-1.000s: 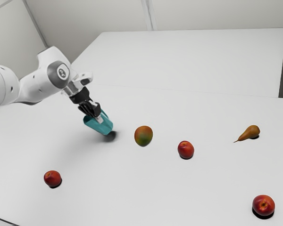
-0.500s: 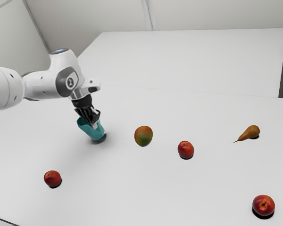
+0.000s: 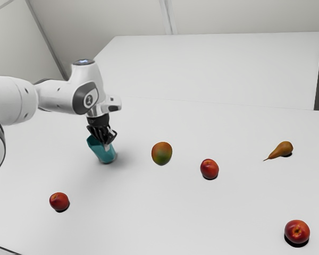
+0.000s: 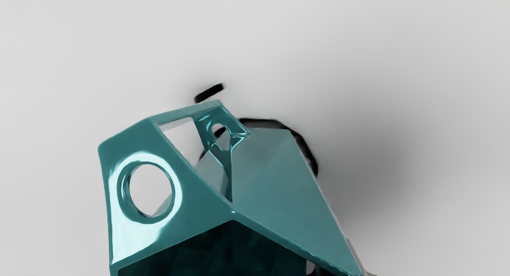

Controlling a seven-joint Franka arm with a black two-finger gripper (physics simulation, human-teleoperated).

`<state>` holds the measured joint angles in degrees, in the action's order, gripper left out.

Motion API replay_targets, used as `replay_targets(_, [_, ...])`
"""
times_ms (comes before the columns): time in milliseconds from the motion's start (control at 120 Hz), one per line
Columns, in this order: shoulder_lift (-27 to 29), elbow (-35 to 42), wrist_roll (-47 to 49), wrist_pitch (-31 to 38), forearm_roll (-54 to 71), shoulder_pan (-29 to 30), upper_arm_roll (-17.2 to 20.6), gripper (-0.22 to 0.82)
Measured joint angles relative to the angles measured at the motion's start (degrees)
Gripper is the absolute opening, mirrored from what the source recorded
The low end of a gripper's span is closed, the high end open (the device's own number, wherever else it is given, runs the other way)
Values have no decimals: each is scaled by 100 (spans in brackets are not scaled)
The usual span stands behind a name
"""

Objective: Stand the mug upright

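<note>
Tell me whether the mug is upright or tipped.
Nearly upright: the mug has its open rim up and base down, leaning slightly toward the exterior view's left. Cannot tell whether its base sits flat.

Looks kinda like a lab to me tbh: white robot arm (image 3: 58, 95) over a wide white table (image 3: 202, 212), plain pale wall (image 3: 244, 15) at the far side.
</note>
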<state>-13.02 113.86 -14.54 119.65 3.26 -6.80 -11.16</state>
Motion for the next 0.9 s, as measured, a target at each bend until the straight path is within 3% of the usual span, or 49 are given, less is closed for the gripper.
replay_targets(133, [-101, -9, 118, -2, 110, -53, 0, -18])
replay_targets(325, [-112, -36, 211, -13, 155, -51, 0, 23])
replay_targets(483, [-54, -173, 251, -17, 163, -51, 0, 43])
replay_targets(658, [49, -320, 249, -22, 101, -51, 0, 53])
replay_targets(900, [497, -419, 234, -159, 83, -60, -65, 58])
